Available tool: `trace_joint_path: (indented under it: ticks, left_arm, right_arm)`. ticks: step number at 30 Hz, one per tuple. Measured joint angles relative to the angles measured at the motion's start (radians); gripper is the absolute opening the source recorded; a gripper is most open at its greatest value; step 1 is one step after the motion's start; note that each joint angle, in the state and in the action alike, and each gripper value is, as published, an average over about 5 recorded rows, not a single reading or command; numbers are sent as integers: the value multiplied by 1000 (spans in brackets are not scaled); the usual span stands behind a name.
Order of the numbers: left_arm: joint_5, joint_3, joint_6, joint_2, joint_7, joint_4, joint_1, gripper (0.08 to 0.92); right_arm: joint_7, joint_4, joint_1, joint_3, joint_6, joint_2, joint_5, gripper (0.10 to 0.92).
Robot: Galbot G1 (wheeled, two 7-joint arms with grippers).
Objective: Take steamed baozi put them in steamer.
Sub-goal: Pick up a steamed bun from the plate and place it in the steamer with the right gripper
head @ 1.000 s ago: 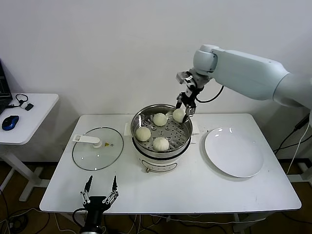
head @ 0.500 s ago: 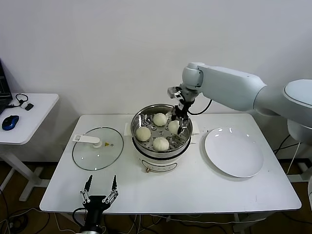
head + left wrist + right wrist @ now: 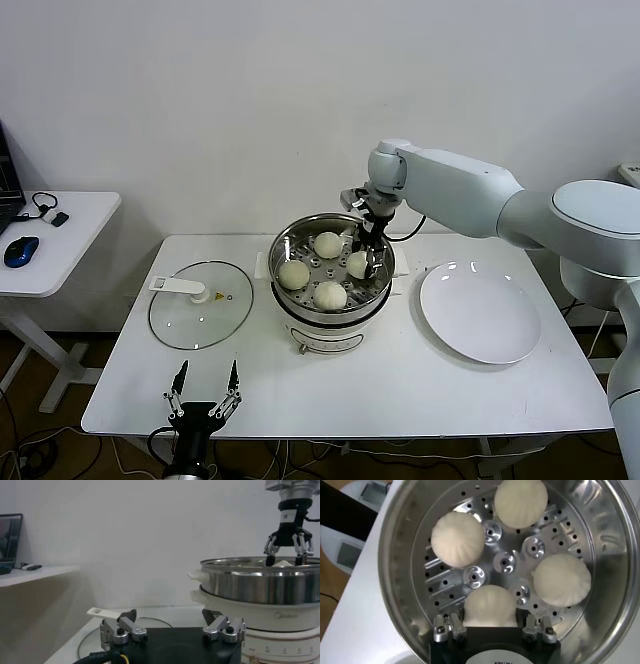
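The right gripper [image 3: 368,262] reaches down into the steamer [image 3: 283,262] from above, its arm stretching in from the 3 o'clock side of the head view. Its fingers [image 3: 451,626] sit on either side of one steamed baozi [image 3: 490,606], closed around it, with the bun down at the perforated floor near the basket's 3 o'clock wall. In the left wrist view the same gripper [image 3: 285,554] dips below the shiny rim of the steamer [image 3: 260,584], the top of the held bun just visible between the tips.

Three other baozi lie on the steamer floor: one at about 12 o'clock [image 3: 328,245], one at about 9 o'clock [image 3: 293,274] and one at about 6 o'clock [image 3: 330,295]. All four buns sit apart from one another around the centre of the basket.

The steamer stands on a white pot base [image 3: 322,334] in the middle of the white table [image 3: 420,395]. A glass lid [image 3: 200,305] lies flat at the steamer's 9 o'clock, and a white plate [image 3: 480,312] lies at its 3 o'clock.

The left gripper [image 3: 205,392] is parked low at the table's near edge, at about 7 o'clock from the steamer, its fingers spread wide with nothing between them.
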Motion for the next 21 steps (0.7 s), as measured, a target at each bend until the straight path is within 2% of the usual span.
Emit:
trace_joint_path:
  ticks: [13,21]
  left_arm:
    - [-2,-2,0,0,0,2,0,823]
    - [-3,-3,0,0,0,2,0,823]
  right_arm:
    - [7,-34,-30,27,11,13,-45,675]
    - [6,-33,-31,37,9,12,-43,814]
